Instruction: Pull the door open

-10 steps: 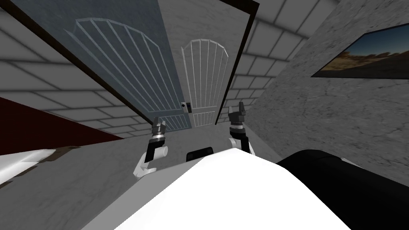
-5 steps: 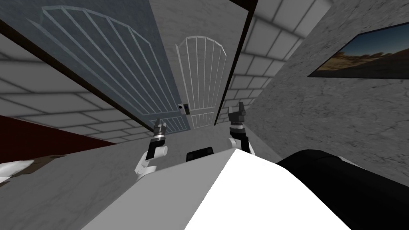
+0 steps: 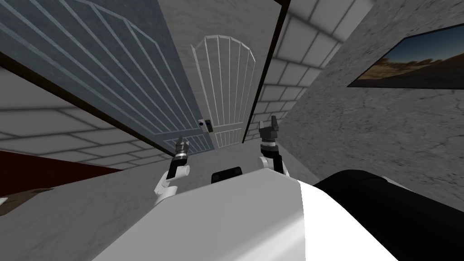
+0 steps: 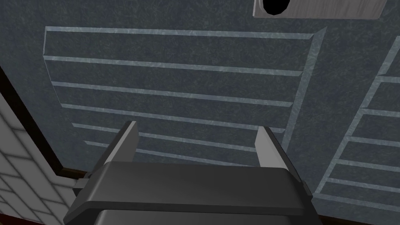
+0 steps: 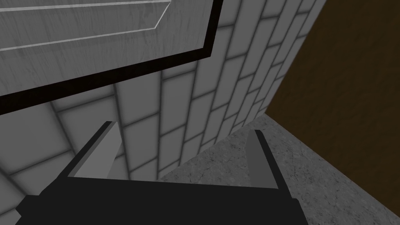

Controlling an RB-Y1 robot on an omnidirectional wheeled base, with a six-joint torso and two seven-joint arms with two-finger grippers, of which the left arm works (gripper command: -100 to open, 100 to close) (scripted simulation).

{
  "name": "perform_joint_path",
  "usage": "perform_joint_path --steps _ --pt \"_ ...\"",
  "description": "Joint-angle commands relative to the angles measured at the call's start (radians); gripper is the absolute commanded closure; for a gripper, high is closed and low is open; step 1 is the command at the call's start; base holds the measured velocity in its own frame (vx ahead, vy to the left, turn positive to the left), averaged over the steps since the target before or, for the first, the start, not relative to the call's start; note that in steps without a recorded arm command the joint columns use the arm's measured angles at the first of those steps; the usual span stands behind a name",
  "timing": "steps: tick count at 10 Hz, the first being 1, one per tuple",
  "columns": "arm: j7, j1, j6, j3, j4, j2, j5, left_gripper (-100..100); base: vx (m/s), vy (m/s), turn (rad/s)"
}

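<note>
A double door stands ahead: a blue-grey leaf (image 3: 136, 77) with pale slat lines and, beside it, a light grey leaf (image 3: 226, 86). A small metal lock plate (image 3: 205, 125) sits where the two meet. My left gripper (image 3: 182, 144) is open just below that plate, close to the blue-grey leaf. In the left wrist view its fingers (image 4: 125, 142) point at the leaf's slatted lower panel (image 4: 175, 90), with the metal plate (image 4: 332, 9) further up. My right gripper (image 3: 270, 124) is open by the door's dark frame (image 3: 263, 90), holding nothing.
Tiled walls (image 3: 294, 77) flank the door. A framed picture (image 3: 408, 59) hangs on the right wall. A black bulky shape (image 3: 389, 213) lies low at the right. A dark red surface (image 3: 41, 161) is at the left. The right wrist view shows grey floor (image 5: 254, 164) and a brown wall (image 5: 343, 86).
My view has shifted: the door now looms larger and further left, so I have moved closer. My left arm has shifted slightly, my right arm keeps the same pose, and both grippers stay open.
</note>
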Motion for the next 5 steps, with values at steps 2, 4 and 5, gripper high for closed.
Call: perform_joint_path --steps 2,4,5 --pt "0.013 -0.017 0.014 0.005 0.050 0.010 0.006 -100 0.107 -0.016 -0.066" --pt "0.021 -0.034 0.024 0.009 0.090 0.017 0.011 -100 0.107 -0.014 -0.062" --pt "0.025 -0.042 0.029 0.011 0.108 0.020 0.013 -100 0.102 -0.015 -0.052"
